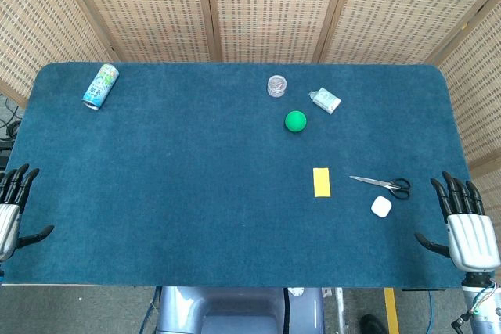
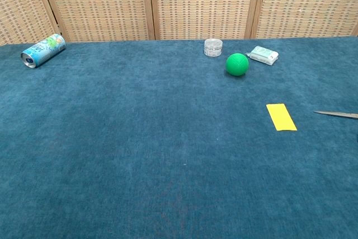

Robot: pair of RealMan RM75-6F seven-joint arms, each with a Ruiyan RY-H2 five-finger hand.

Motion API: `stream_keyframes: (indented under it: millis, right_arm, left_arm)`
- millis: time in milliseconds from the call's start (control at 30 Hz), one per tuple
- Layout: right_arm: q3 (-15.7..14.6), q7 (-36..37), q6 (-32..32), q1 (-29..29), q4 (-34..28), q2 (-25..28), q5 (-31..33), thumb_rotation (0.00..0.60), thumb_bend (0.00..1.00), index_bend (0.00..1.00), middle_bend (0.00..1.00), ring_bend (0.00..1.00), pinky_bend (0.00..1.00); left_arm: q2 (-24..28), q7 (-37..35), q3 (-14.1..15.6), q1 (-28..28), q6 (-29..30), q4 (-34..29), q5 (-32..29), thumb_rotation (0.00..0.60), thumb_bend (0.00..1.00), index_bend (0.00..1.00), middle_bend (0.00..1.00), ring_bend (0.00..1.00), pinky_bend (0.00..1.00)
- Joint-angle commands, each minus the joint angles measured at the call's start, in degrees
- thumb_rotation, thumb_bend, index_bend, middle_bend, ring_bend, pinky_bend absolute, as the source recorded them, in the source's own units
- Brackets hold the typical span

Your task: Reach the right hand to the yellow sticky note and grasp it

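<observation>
The yellow sticky note (image 1: 322,182) lies flat on the blue table (image 1: 196,193), right of centre; in the chest view the sticky note (image 2: 281,117) shows at the right. My right hand (image 1: 466,228) hovers at the table's right front corner, well to the right of the note, fingers spread and holding nothing. My left hand (image 1: 12,209) hovers at the left front edge, fingers also apart and empty. Neither hand shows in the chest view.
Black-handled scissors (image 1: 382,184) and a small white case (image 1: 381,207) lie between the note and my right hand. A green ball (image 1: 295,121), a clear jar (image 1: 276,85) and a white packet (image 1: 325,100) sit further back. A can (image 1: 101,86) lies far left.
</observation>
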Motion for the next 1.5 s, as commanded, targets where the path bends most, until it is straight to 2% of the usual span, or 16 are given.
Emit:
stream_keyframes:
  millis: [33,300,500,567,633,733,800,933,1033,1200,1500]
  right_arm:
    - [-0.03,0.22,-0.3,0.06,-0.1,0.12,0.16,0.6,0.0,0.0,0.0,0.0,0.0]
    - [-0.31,0.63,-1.17,0.31,0.12,0.35,0.14,0.6,0.0,0.01,0.0,0.0,0.0]
    - [0.06,1.96,-5.72,3.8,0.46,0.39,-1.16,0.6,0.02,0.09,0.0,0.0,0.0]
    - [0.99,2.65,-9.24,6.6,0.98,0.9,-1.25,0.6,0.12,0.12,0.0,0.0,0.0]
    - [2.11,3.6,-13.42,9.88,1.5,1.47,-1.16,0.6,0.3,0.18,0.0,0.0,0.0]
    - [4.02,5.15,-20.93,15.66,2.69,1.65,-0.37,0.6,0.5,0.24,0.0,0.0,0.0]
    - [5.16,6.41,-25.21,18.74,3.76,0.98,0.97,0.6,0.59,0.27,0.0,0.0,0.0]
    - [7.18,6.49,-32.76,24.27,7.24,-1.72,4.38,0.6,0.71,0.31,0.0,0.0,0.0]
    - [8.37,3.72,-38.0,28.16,10.74,-4.85,7.97,0.6,0.72,0.32,0.0,0.0,0.0]
    - [9.17,0.3,-43.27,32.1,14.82,-9.24,12.7,0.6,0.72,0.33,0.0,0.0,0.0]
    - [8.64,-5.57,-46.38,35.66,22.14,-16.68,18.7,0.6,0.72,0.35,0.0,0.0,0.0]
  left_arm:
    - [-0.05,0.08,0.08,-0.01,-0.23,0.06,-0.12,0.6,0.01,0.0,0.0,0.0,0.0]
    - [-0.81,1.68,0.19,-0.3,-0.74,0.48,-0.22,0.6,0.01,0.0,0.0,0.0,0.0]
    - [-0.67,0.93,-0.03,-0.33,-0.94,0.43,-0.69,0.6,0.01,0.0,0.0,0.0,0.0]
    - [-0.56,0.81,-0.03,-0.38,-1.14,0.43,-0.8,0.6,0.01,0.0,0.0,0.0,0.0]
    - [-0.46,0.73,-0.06,-0.42,-1.33,0.29,-1.0,0.6,0.01,0.0,0.0,0.0,0.0]
    - [-0.37,0.79,-0.29,-0.47,-1.32,0.08,-1.3,0.6,0.01,0.0,0.0,0.0,0.0]
    - [-0.32,0.71,-0.44,-0.47,-1.35,0.01,-1.6,0.6,0.01,0.0,0.0,0.0,0.0]
    - [-0.28,0.86,-0.87,-0.48,-1.39,-0.09,-2.46,0.6,0.01,0.0,0.0,0.0,0.0]
    - [-0.32,1.19,-1.19,-0.7,-1.87,-0.17,-3.23,0.6,0.01,0.0,0.0,0.0,0.0]
    - [-0.19,1.21,-1.39,-0.97,-2.38,-0.38,-3.68,0.6,0.01,0.0,0.0,0.0,0.0]
    - [0.36,0.94,-1.46,-1.4,-3.62,-0.93,-4.44,0.6,0.01,0.0,0.0,0.0,0.0]
